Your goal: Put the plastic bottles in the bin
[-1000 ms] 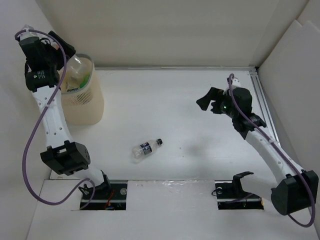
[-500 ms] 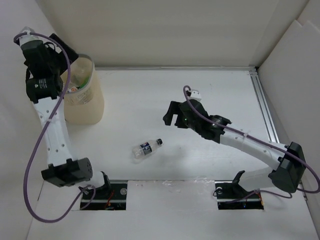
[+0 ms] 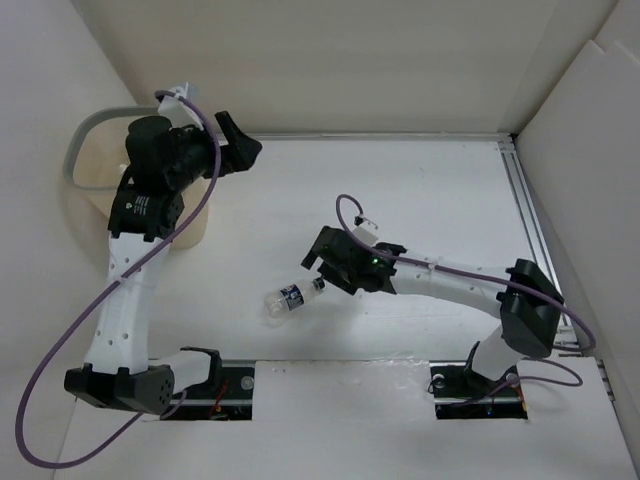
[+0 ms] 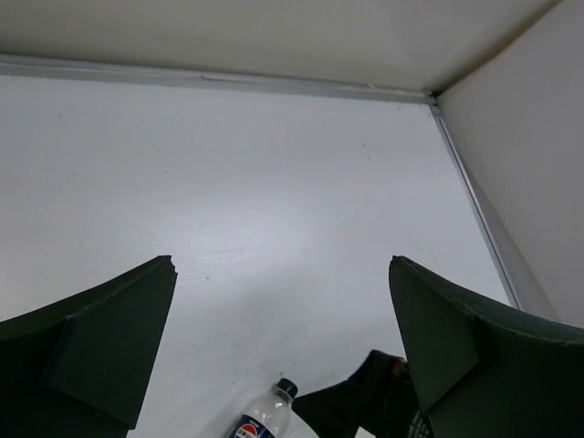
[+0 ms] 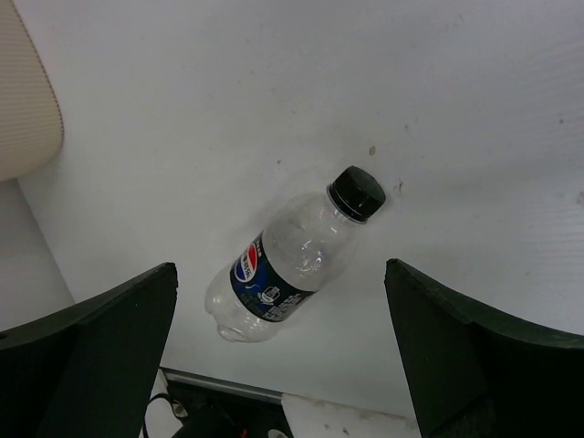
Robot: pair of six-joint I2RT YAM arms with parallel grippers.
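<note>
Top view: bottle (image 3: 291,297) lies on its side near the near edge of the bench (image 3: 400,180). Right end effector (image 3: 316,262) spread, just beside its cap. Left end effector (image 3: 240,140) spread, near bin (image 3: 78,150) at far-left corner

Left wrist: bottle well apart, at lower frame edge

Right wrist: bottle lies between the spread jaws, no contact

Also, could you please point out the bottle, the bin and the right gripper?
bottle (image 5: 292,260): right wrist view, clear body just above the label.
bin (image 3: 75,150): top external view, its grey rim.
right gripper (image 3: 318,268): top external view, midway between its fingertips.
</note>
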